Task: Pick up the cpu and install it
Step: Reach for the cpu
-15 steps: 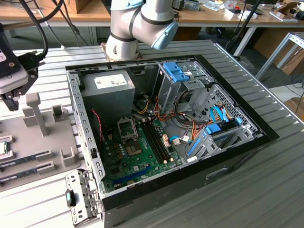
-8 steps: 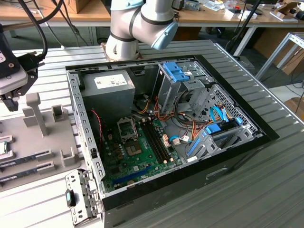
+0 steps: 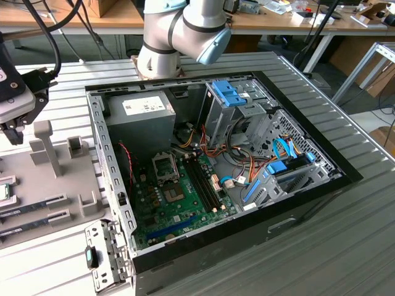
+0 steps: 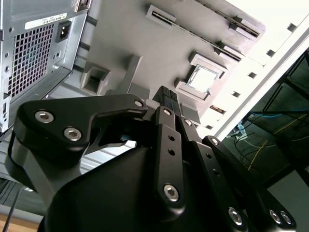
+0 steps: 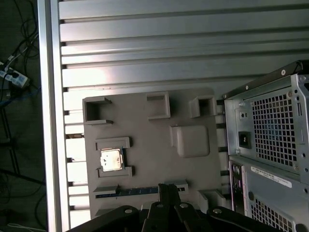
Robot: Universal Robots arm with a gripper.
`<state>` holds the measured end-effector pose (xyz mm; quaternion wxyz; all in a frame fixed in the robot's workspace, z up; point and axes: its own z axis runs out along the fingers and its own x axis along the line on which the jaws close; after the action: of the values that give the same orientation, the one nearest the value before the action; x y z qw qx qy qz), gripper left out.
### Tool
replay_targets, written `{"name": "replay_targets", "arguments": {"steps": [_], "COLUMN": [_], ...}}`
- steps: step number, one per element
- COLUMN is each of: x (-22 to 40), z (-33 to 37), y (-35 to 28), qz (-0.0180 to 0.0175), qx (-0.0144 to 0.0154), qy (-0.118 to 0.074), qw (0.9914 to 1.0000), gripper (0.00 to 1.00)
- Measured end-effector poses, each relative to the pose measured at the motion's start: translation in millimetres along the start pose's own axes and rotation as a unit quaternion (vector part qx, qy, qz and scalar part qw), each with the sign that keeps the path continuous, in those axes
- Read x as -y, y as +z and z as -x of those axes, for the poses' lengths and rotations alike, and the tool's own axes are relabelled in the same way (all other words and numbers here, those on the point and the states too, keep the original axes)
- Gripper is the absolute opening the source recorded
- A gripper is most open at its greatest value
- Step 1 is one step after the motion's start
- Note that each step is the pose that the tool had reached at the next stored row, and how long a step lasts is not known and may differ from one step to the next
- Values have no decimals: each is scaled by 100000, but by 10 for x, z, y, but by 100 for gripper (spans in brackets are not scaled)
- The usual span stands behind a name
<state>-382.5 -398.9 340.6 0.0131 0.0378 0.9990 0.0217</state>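
The cpu [image 5: 111,159] is a small silvery square chip lying flat in a raised holder on the grey fixture plate [image 5: 145,135]. The same cpu [image 4: 200,79] sits beyond the fingertips in the second wrist view, and in the exterior view the cpu [image 3: 3,192] lies at the far left edge. My gripper [image 4: 166,93] hangs above the plate, off to one side of the chip and not touching it. Its black fingers [image 5: 163,189] are pressed together with nothing between them. The metal-framed socket [image 3: 165,165] sits on the green motherboard inside the open computer case [image 3: 345,169].
A grey power supply box [image 3: 139,114] fills the case's back corner. Upright blocks [image 3: 46,145] and memory strips in slots [image 3: 28,213] stand on the fixture plate. The case's rear wall [image 5: 270,130] rises close beside the plate. The ribbed table [image 3: 345,246] surrounds everything.
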Motion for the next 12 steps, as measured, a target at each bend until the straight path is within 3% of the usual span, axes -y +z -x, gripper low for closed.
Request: {"name": "replay_targets", "arguments": {"steps": [12], "x": [2], "z": [-26], "y": [3], "qz": [1], "qx": [0], "qy": [-5], "qw": [100000], "gripper": [11]}}
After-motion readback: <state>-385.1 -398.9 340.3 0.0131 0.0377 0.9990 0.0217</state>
